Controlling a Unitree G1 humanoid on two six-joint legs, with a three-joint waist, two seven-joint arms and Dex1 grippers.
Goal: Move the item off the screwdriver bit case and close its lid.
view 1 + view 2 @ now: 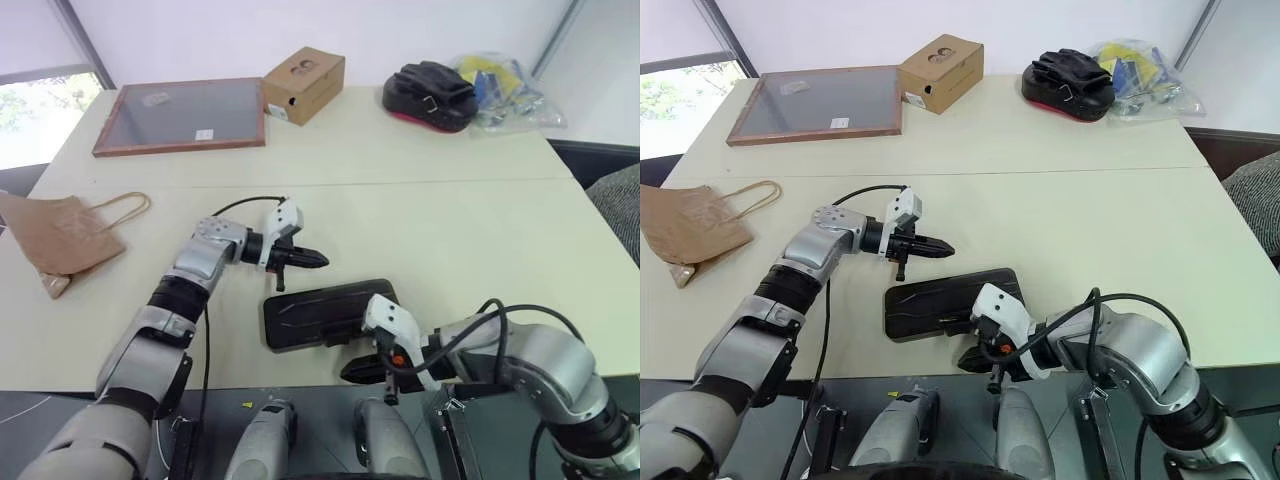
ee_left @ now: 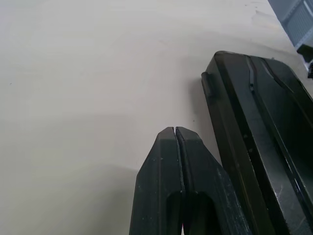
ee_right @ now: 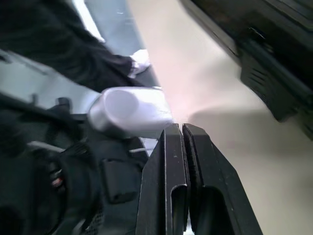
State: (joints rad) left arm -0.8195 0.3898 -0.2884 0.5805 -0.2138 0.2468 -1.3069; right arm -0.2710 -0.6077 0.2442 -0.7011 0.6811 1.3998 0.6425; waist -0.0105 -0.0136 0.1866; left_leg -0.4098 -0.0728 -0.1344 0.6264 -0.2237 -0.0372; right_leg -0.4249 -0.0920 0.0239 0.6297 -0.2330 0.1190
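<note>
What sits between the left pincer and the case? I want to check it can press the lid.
Nothing visible does. The shut left pincer hovers just beyond the case, bare table between them; the paper bag lies far aside.

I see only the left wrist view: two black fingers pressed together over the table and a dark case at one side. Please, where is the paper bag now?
Observer: The paper bag lies flat near the table's left edge, well apart from the case.
Operator: Is something else resting on the case?
Observer: Nothing lies on top of it. The lid looks down flat over it.
Operator: Where is the other arm?
Observer: The right gripper is at the case's near edge, by the table front, fingers shut and empty.
Operator: And my left gripper, relative to the case?
Observer: The left gripper is just beyond the case's far edge, pointing right, shut, holding nothing.
</note>
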